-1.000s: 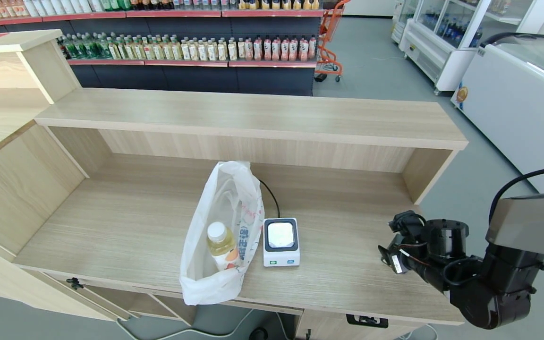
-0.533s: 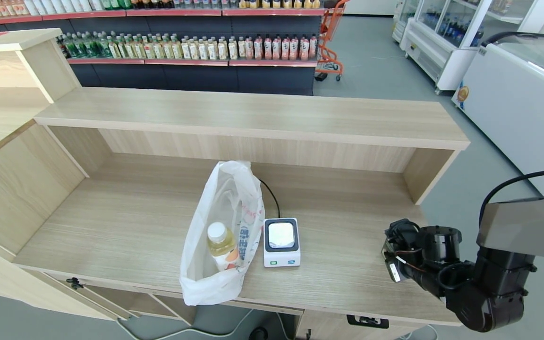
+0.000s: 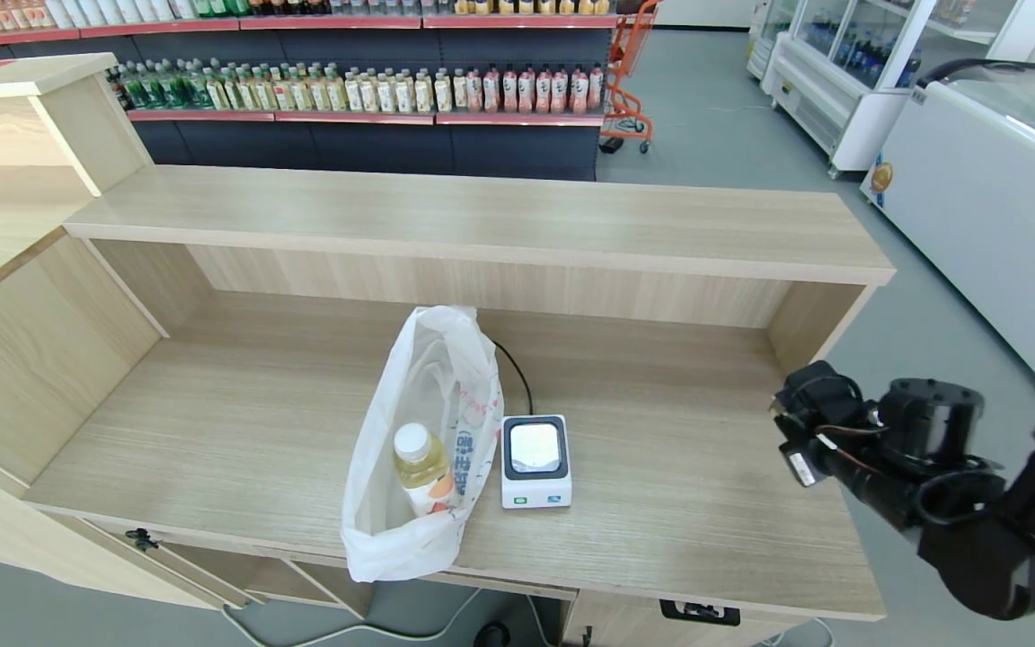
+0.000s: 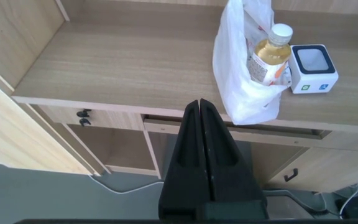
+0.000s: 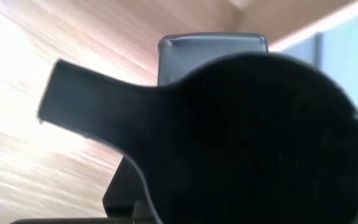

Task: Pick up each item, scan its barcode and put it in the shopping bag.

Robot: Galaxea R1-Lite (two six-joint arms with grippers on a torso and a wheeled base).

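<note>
A white plastic shopping bag (image 3: 442,386) stands open on the wooden counter (image 3: 257,422), with a bottle of yellow drink (image 3: 420,467) upright inside it. Touching the bag's right side is the white barcode scanner (image 3: 535,458), its glass window facing up. My right gripper (image 3: 800,418) hangs above the counter's right end, well to the right of the scanner. In the left wrist view my left gripper (image 4: 199,106) is shut and holds nothing; it sits low in front of the counter's front edge, with the bag (image 4: 236,74), bottle (image 4: 268,57) and scanner (image 4: 314,67) beyond it.
A raised wooden ledge (image 3: 482,220) runs along the counter's back, with side walls at both ends. A black cable (image 3: 517,373) leads from the scanner to the back. Shelves of bottles (image 3: 365,90) and freezers (image 3: 985,171) stand across the aisle.
My right arm has risen a little, staying over the counter's right end. Bag, bottle and scanner have not moved.
</note>
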